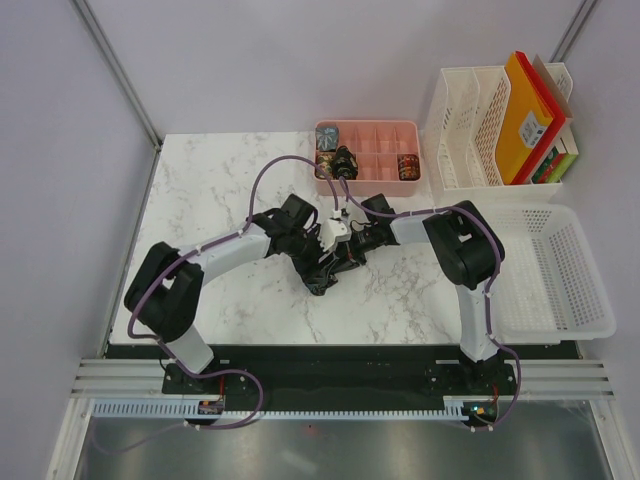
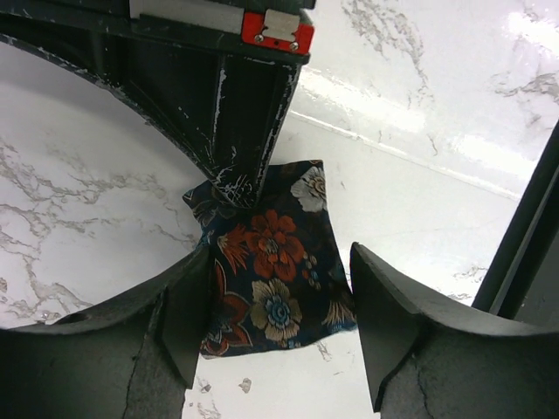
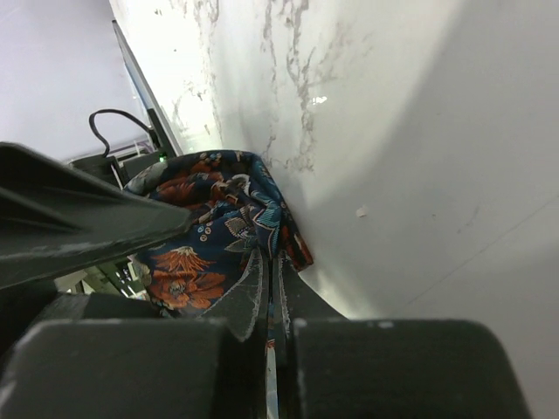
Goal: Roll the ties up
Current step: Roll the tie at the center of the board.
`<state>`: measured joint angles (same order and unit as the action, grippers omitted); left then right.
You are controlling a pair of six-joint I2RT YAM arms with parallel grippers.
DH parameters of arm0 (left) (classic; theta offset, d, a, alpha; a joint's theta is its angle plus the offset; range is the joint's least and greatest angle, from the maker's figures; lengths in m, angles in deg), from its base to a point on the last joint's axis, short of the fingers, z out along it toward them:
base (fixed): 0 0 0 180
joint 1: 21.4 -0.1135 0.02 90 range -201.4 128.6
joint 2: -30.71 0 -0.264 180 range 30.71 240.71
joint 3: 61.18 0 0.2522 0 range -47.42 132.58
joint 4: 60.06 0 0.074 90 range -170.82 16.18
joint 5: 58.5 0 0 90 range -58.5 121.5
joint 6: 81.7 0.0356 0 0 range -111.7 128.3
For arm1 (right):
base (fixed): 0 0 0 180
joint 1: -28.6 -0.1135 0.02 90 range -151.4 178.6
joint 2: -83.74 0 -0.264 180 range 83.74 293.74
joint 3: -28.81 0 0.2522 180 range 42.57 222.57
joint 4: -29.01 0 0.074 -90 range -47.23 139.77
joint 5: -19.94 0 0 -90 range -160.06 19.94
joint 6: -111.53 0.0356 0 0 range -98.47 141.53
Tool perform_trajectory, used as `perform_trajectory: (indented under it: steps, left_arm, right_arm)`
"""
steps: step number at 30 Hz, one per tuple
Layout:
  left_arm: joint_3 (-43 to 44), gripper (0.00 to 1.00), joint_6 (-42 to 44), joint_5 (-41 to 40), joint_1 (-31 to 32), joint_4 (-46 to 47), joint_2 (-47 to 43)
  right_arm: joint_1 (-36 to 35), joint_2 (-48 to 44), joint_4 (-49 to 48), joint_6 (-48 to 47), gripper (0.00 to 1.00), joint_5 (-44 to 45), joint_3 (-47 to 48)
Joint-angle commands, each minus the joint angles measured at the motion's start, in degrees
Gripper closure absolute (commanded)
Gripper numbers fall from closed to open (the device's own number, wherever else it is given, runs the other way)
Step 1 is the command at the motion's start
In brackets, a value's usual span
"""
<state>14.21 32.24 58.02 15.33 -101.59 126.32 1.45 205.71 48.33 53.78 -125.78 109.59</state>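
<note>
A dark blue tie with red-orange flowers (image 1: 322, 280) lies bunched on the marble table, mid-table, between both grippers. In the left wrist view its flat end (image 2: 275, 262) lies between my left gripper's (image 2: 278, 336) open fingers, untouched by them. My right gripper (image 3: 272, 271) is shut, pinching a fold of the tie (image 3: 210, 218); its closed fingers (image 2: 236, 122) press down on the tie's far edge in the left wrist view. Both grippers meet over the tie in the top view, left (image 1: 318, 262) and right (image 1: 343, 258). Four rolled ties sit in the pink tray (image 1: 380, 128).
The pink compartment tray stands at the back centre of the table. A white file rack with orange and red folders (image 1: 500, 120) stands at the back right. A white mesh basket (image 1: 555, 270) lies at the right edge. Walls close in on the left and the back.
</note>
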Motion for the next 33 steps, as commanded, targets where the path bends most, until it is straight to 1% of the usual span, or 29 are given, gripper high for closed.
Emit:
perform_trajectory:
  steps: [1, 9, 14, 16, 17, 20, 21, 23, 24, 26, 27, 29, 30, 32, 33]
  left_arm:
    - [0.5, 0.28, -0.2, 3.1, 0.0, -1.0, -3.6]
    - [-0.1, 0.25, 0.5, 4.1, 0.0, -0.4, -4.2]
    - [-1.1, 0.23, 2.6, 4.6, -0.3, 0.4, -7.4]
    - [-1.3, 0.19, 4.8, 6.0, -1.0, 0.5, -8.9]
    - [-1.5, 0.07, 5.8, 6.7, -1.3, 0.6, -10.6]
    - [-2.8, 0.01, 12.5, 10.8, -2.8, 0.3, -14.9]
    - [-4.4, 0.01, 18.5, 12.6, -3.3, 0.0, -16.1]
    - [-6.2, 0.01, 26.9, 14.4, -3.8, -1.5, -19.3]
    - [-8.1, 0.0, 34.7, 15.5, -4.0, -3.0, -20.0]
    - [-9.1, 0.01, 43.4, 17.2, -4.1, -6.3, -21.3]
    - [-9.8, 0.01, 50.3, 18.6, -4.0, -8.9, -21.6]
    - [-9.7, 0.01, 54.8, 20.1, -4.0, -10.9, -21.3]
    - [-9.4, 0.01, 58.2, 20.3, -3.9, -11.5, -20.3]
    - [-9.3, 0.01, 61.0, 20.5, -3.9, -12.2, -19.3]
    - [-9.3, 0.01, 64.3, 20.2, -3.8, -12.2, -18.1]
  right_arm:
    - [0.0, 1.3, 3.3, -5.6, 1.0, 12.2, -0.7]
    - [0.0, 1.0, 3.4, -5.7, 1.0, 12.1, -0.4]
    - [-0.2, 0.9, 3.6, -6.1, 1.0, 12.1, -0.2]
    - [-0.3, 0.8, 3.8, -6.1, 1.0, 12.1, -0.2]
    - [-0.3, 0.7, 3.8, -6.3, 1.0, 12.0, -0.3]
    - [-0.3, 0.6, 3.8, -6.3, 1.0, 12.0, -0.2]
    - [-0.3, 0.5, 3.8, -6.4, 1.0, 12.0, -0.2]
    - [-0.4, 0.5, 3.9, -6.5, 1.0, 12.0, 0.0]
    - [-0.4, 0.5, 3.8, -6.5, 1.0, 11.9, -0.1]
    - [-0.4, 0.6, 3.8, -6.5, 1.0, 11.9, -0.1]
    - [-0.4, 0.6, 3.8, -6.3, 1.0, 12.0, -0.1]
    - [-0.5, 0.7, 3.8, -6.2, 1.0, 11.8, 0.1]
    - [-0.5, 0.7, 3.8, -6.3, 1.0, 11.8, 0.2]
    - [-0.5, 0.7, 3.8, -6.2, 1.0, 11.7, 0.3]
    - [-0.6, 0.7, 3.8, -6.3, 1.0, 11.7, 0.4]
